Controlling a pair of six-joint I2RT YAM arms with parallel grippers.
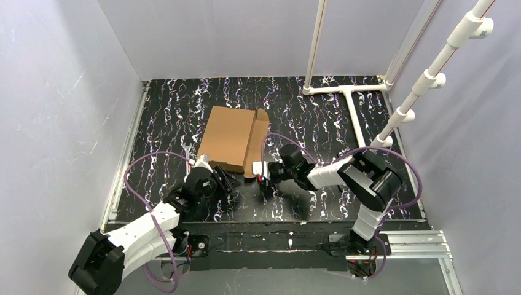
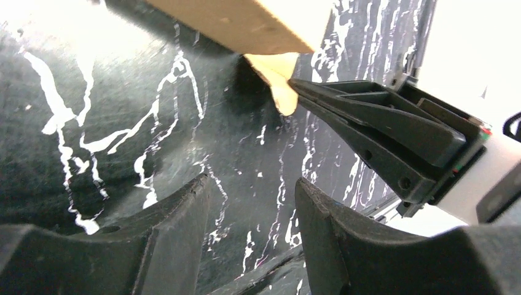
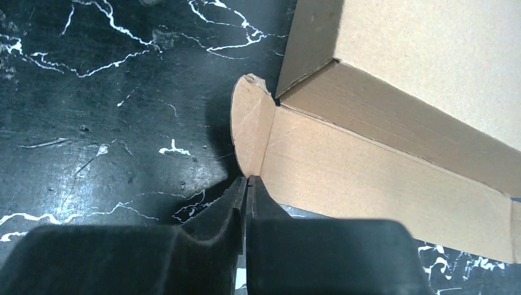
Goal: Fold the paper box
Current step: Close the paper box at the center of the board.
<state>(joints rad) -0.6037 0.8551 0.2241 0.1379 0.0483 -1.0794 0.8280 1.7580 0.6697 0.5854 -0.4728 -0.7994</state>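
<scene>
Cardboard sits in the middle of the black marbled table (image 1: 319,117): the paper box (image 1: 228,136), brown and shallow, lies flat with its broad top panel up, turned a little off square. Both arms reach in to its near edge.

From where I stand, the right gripper (image 3: 247,182) is down low at the box's near right corner. Its tips are against the rounded tab (image 3: 249,132) that sticks out at the end of the long side flap (image 3: 381,178). Its jaws are pressed together with barely a slit between them, and they look to be nipping the bottom edge of that tab. The tab is bent at an angle to the flap.

The left gripper (image 2: 252,184) hangs just in front of the box's near edge, close to the cardboard but apart from it. It faces the right gripper across a short stretch of table. Its jaws stand a moderate way apart and hold nothing, and its pads touch neither box nor tab.

As a container, the box is covered by its top panel and closed on the near face by its side wall, so I cannot tell what is inside.

On the far right of the table lies a white pipe frame (image 1: 350,92), well apart from the box.
</scene>
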